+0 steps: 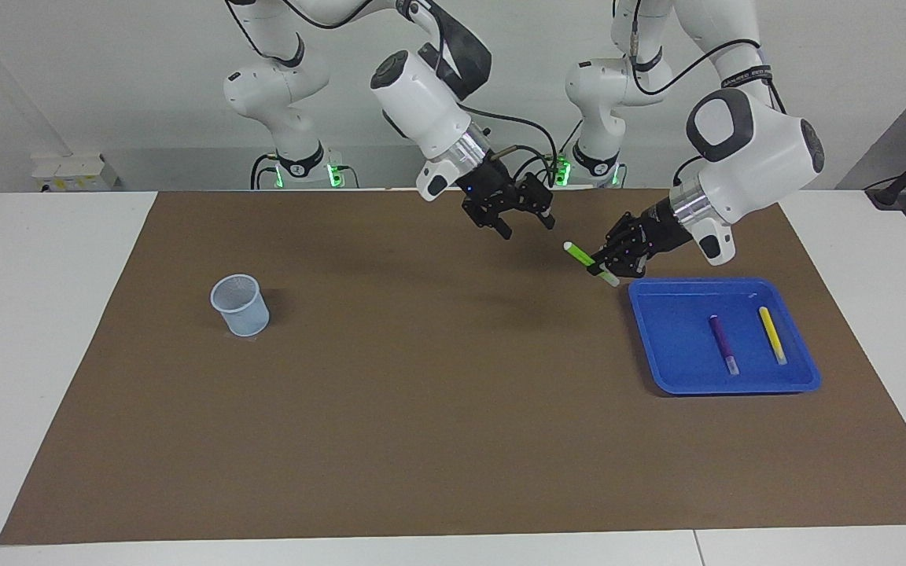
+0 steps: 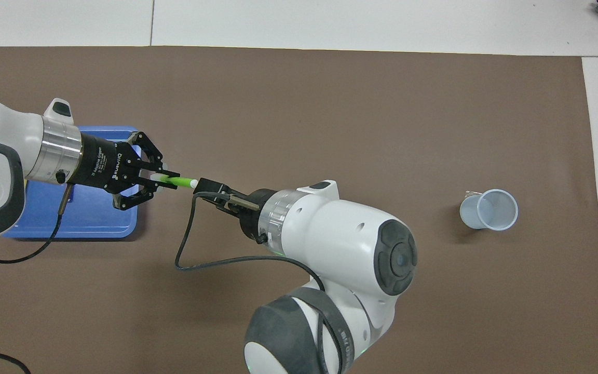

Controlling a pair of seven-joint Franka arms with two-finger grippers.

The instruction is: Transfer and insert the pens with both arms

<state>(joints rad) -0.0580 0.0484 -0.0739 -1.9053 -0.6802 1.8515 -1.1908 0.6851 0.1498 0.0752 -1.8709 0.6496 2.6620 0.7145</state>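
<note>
My left gripper [image 1: 601, 263] [image 2: 166, 179] is shut on the green pen [image 1: 579, 252] [image 2: 179, 182] and holds it in the air over the mat, beside the blue tray's [image 1: 657, 369] [image 2: 96, 228] corner. The pen's free end points toward my right gripper [image 1: 528, 228] [image 2: 206, 189]. That gripper hangs open over the mat a short way from the pen's tip, with nothing in it. The purple pen [image 1: 722, 336] and the yellow pen [image 1: 771, 332] lie side by side in the tray. In the overhead view my left arm hides them.
A pale translucent cup [image 1: 241, 305] [image 2: 488, 209] stands upright on the brown mat [image 1: 421, 409] toward the right arm's end of the table. White tabletop borders the mat on three sides.
</note>
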